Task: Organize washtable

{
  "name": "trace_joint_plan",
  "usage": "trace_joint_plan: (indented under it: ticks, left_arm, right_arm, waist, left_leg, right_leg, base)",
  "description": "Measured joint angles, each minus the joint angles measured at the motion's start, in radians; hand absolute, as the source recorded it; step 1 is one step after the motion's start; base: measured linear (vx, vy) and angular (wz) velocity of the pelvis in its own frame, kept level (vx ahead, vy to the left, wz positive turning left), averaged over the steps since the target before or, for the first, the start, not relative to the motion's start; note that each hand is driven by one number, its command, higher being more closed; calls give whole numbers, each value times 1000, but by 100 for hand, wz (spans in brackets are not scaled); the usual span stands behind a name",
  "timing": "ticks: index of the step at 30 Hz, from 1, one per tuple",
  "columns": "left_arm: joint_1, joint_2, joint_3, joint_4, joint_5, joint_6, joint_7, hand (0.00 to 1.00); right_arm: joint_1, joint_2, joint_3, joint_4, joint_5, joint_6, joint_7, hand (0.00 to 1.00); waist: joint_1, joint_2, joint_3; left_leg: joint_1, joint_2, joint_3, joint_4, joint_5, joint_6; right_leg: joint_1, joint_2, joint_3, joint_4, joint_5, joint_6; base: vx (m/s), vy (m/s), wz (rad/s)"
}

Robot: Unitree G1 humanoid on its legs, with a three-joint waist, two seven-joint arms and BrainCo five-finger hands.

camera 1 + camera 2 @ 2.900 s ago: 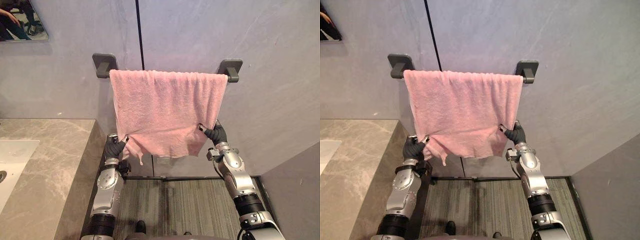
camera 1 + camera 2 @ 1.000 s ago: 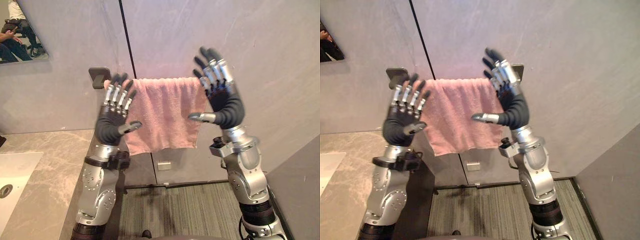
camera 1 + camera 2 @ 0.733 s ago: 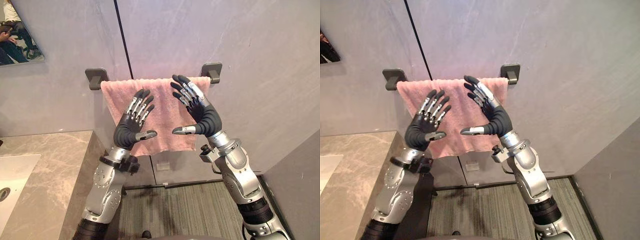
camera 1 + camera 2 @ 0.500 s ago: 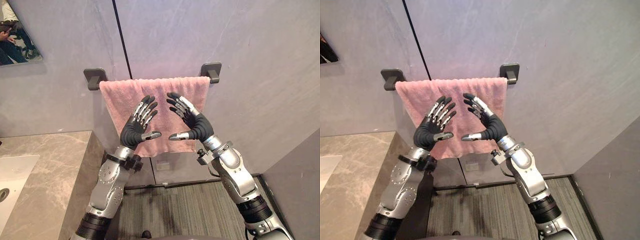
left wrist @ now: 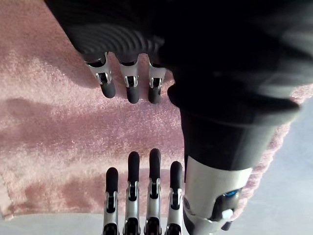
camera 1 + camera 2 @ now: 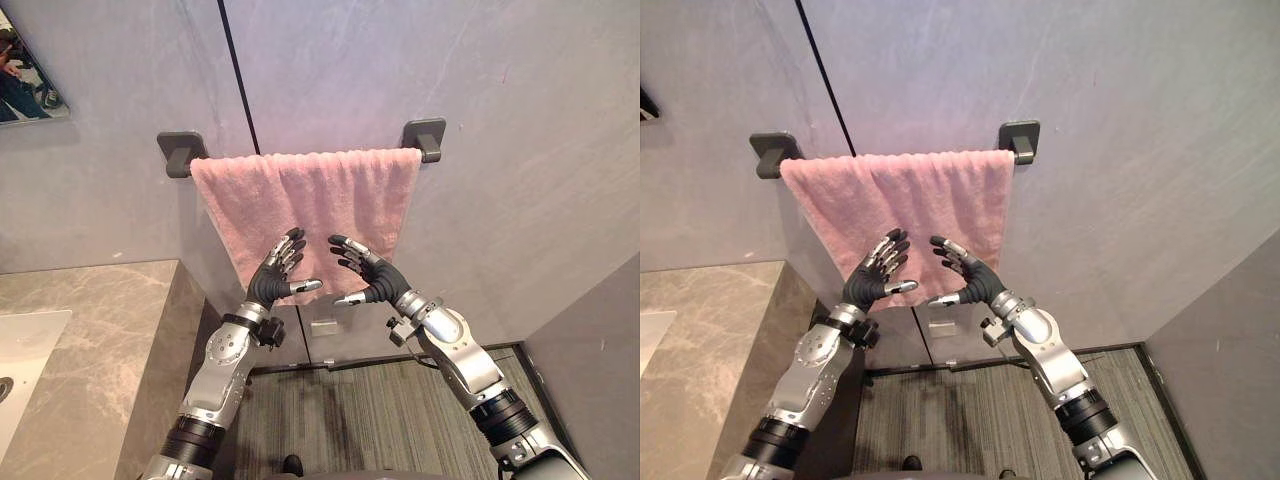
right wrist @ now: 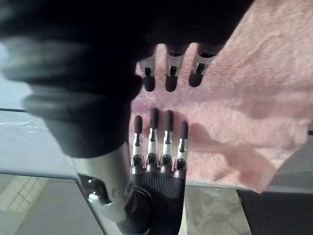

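a grey wall [image 6: 500, 100] carries a dark towel rail [image 6: 425, 140], and a marble counter [image 6: 90, 320] lies off beyond the left hand's outer side. the pink towel [image 6: 310, 195] hangs over the rail, spread nearly from end to end. its lower part sits just behind the fingertips of both hands.

the change is in the grip. a few seconds ago each hand pinched a lower corner of the towel and held it out; now neither has hold of anything. the left hand [image 6: 270, 284] and the right hand [image 6: 378, 283] are up in front of the cloth, close together. their palms are turned toward each other, fingers straight and spread, thumbs pointing inward. within the last second they have dropped from up near the rail to the towel's lower part and drawn nearer to one another. the left wrist view shows its fingers [image 5: 129, 85] straight, with pink pile past them. the right wrist view shows its own fingers [image 7: 168, 76] likewise. whether any fingertip brushes the cloth i cannot tell.

the towel hangs flatter than when it was held, its corners no longer pulled forward.

for the task, this reads as the hanging step done or all but done. at most a light smoothing pat seems left before the hands can turn toward the counter.
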Motion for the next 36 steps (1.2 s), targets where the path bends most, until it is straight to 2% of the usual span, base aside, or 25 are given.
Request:
trace_joint_plan:
  ticks: [4, 11, 21, 29, 36]
  left_arm:
    - [-1, 0, 46, 44, 57, 1, 22, 0]
    - [-2, 7, 161, 82, 116, 3, 75, 0]
    - [-2, 6, 246, 101, 142, 3, 121, 0]
    - [4, 2, 311, 108, 154, 3, 129, 0]
    - [70, -55, 390, 30, 161, 2, 145, 0]
  right_arm:
    - [-4, 4, -13, 56, -34, 1, -5, 0]
    - [-3, 25, -151, 87, -55, 3, -62, 0]
    - [14, 40, -315, 103, -64, 3, -129, 0]
    - [43, 52, -437, 101, -63, 2, -163, 0]
    - [135, 103, -525, 15, -64, -1, -173, 0]
  waist:
    - [0, -11, -7]
    - [1, -16, -10]
    - [1, -26, -15]
    - [1, -29, -17]
    - [-2, -29, -17]
  left_leg:
    - [-11, 2, 2, 0, 0, 0]
    - [-10, 2, 3, 0, 0, 0]
    - [-7, 3, 8, 0, 0, 0]
    - [2, 5, 12, 0, 0, 0]
    - [14, 3, 12, -1, 0, 0]
  right_leg:
    - [-12, 1, 3, 1, 2, -1]
    - [-12, 2, 4, 1, 3, -1]
    - [-10, 2, 7, 0, 3, -1]
    - [-3, 3, 9, -2, 6, -1]
    - [11, 2, 2, -3, 6, 0]
  base:
    - [-5, -2, -1]
    - [0, 0, 0]
    - [0, 0, 0]
    - [0, 0, -1]
    - [0, 0, 0]
